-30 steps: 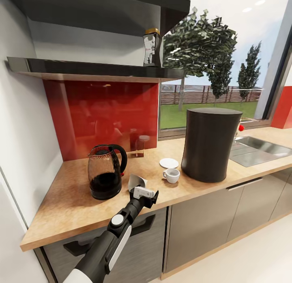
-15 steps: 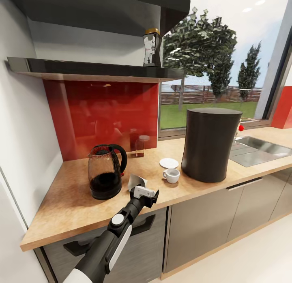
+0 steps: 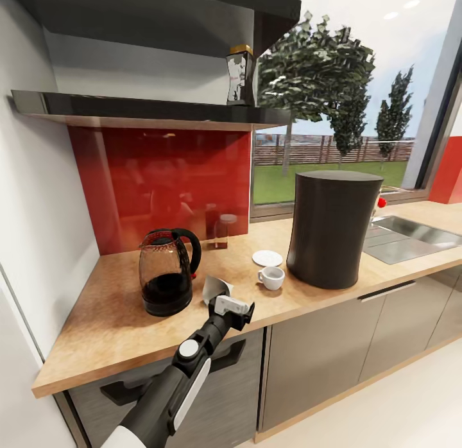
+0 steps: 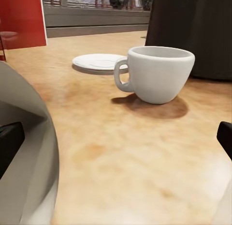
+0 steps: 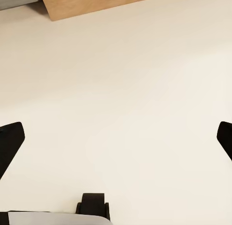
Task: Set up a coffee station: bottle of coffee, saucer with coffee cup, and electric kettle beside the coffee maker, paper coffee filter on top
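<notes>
The bench (image 3: 115, 307) is a light wood worktop running from the left wall to a steel sink (image 3: 410, 237) at the right. On it the coffee maker (image 3: 332, 228) stands upright, the biggest thing there, just left of the sink. Near its left side sits the cup (image 3: 272, 277), with the saucer (image 3: 267, 258) lying just beyond it, farther from the edge; cup and saucer are apart, as the left wrist view makes plain, where the cup (image 4: 157, 72) stands on bare wood in front of the saucer (image 4: 99, 62) with its handle turned toward the camera's left. Further left on the bench stands the kettle (image 3: 168, 271), upright, its black handle on the right. Between kettle and cup, near the bench's front edge, is the white filter (image 3: 216, 287).

The left pincer (image 3: 226, 301) is at the filter, which curves around one black fingertip (image 4: 9, 142) in the wrist view (the other fingertip is at the opposite edge, well apart), so the jaws are spread, not clamped on the paper.

The bottle (image 3: 240, 76) stands on the dark shelf (image 3: 141, 106) above the red backsplash (image 3: 160, 185).

The right pincer (image 5: 116, 142) hangs released over pale floor (image 5: 125, 89), fingertips wide apart.
</notes>
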